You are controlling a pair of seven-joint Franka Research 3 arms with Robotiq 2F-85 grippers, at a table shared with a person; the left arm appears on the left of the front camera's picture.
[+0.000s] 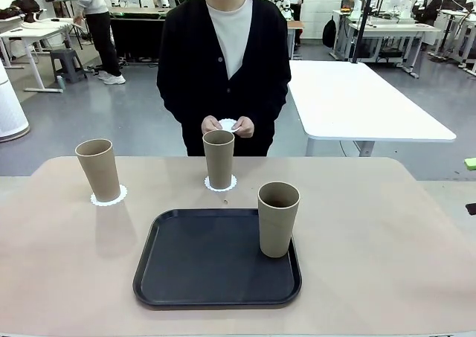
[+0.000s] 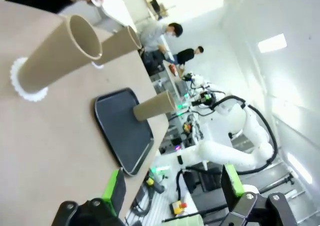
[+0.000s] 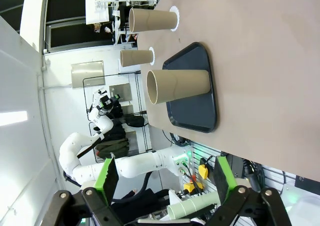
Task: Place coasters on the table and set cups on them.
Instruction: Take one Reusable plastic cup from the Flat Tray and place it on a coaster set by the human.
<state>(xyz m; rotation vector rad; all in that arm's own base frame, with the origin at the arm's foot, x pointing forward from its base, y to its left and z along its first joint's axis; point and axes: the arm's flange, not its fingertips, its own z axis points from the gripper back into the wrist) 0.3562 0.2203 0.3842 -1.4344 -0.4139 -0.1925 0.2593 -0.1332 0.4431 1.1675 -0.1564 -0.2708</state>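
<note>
So the left tool and right tool are both wide open holding nothing, the left cup and middle cup each stand on a coaster on the table, the third cup is on the tray, and the person's hands hold the last coaster.

Room tour from my spot, nothing fancy

The floor is plain shiny grey with lots of open space. Off to my right there's a big white table with rounded corners, and more white desks farther back on that side. Far left has another white desk with a grey stool beside it, plus a white rounded unit on the floor at the edge. A dark counter runs along the back. My left wrist cam catches a bright rectangular light panel on a white surface. The lighting looks soft and even.
</note>
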